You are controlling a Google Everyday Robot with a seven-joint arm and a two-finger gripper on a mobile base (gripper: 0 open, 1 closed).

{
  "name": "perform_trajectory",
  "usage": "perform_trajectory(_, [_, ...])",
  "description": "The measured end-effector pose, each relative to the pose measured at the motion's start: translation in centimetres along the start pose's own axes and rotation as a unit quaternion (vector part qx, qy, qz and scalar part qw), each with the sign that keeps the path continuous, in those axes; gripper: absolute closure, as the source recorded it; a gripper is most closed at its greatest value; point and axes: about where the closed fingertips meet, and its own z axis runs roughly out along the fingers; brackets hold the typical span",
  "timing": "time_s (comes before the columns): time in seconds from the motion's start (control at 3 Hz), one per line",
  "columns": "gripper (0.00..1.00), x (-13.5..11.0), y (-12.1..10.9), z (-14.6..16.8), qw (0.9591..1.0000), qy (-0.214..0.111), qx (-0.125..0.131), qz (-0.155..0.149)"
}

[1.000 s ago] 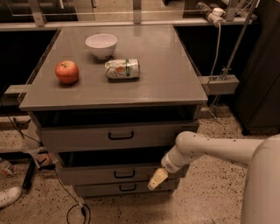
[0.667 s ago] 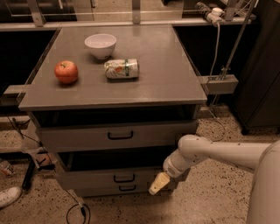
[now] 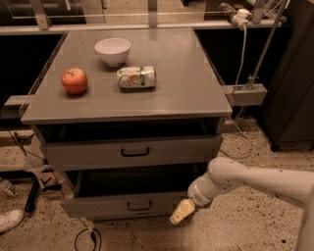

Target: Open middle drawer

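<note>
Shows a grey cabinet [image 3: 196,98] filling the centre of the frame, seen from above and in front.

On its top, upper left: white bowl [image 3: 113,50], upright; red apple [image 3: 74,80] below and to the left; can [image 3: 136,77] on its side, right of the apple and just below the bowl. All three apart from one another.

Mid-frame, under the top: top drawer [image 3: 83,157], with a taller front, a wide dark handle at centre and a dark gap above the panel.

Lower centre: middle drawer [image 3: 98,208], pulled out, its front panel standing forward of the top drawer's front and a dark open interior visible behind it. Small dark loop handle [image 3: 140,206] at the centre of the panel.

Lower right: white arm [image 3: 255,179], entering from the right edge and bending down to the left. At its end, gripper [image 3: 182,211], cream-coloured, pointing down and left, just beside the right end of the middle drawer's front and well apart from the loop handle. Contact with the panel not discernible; open or closed, likewise impossible to tell.

Lower left: speckled floor [image 3: 245,230], dark cable [image 3: 91,236] looping below the drawer, white shoe [image 3: 10,220] at the frame edge.

Upper right: white plug block [image 3: 240,14] with a cord hanging down.
</note>
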Motion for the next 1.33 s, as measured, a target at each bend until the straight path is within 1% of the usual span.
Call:
perform_trajectory(0.33, [0.00,0.11,0.21,-0.22,1.0000,-0.001,-0.003,0.002])
perform_trajectory(1.0, [0.00,0.69,0.65,-0.16,0.9997,0.000,-0.024,0.009])
perform_trajectory(1.33, [0.00,0.59,0.61,0.04,0.9995,0.003,-0.032,0.005])
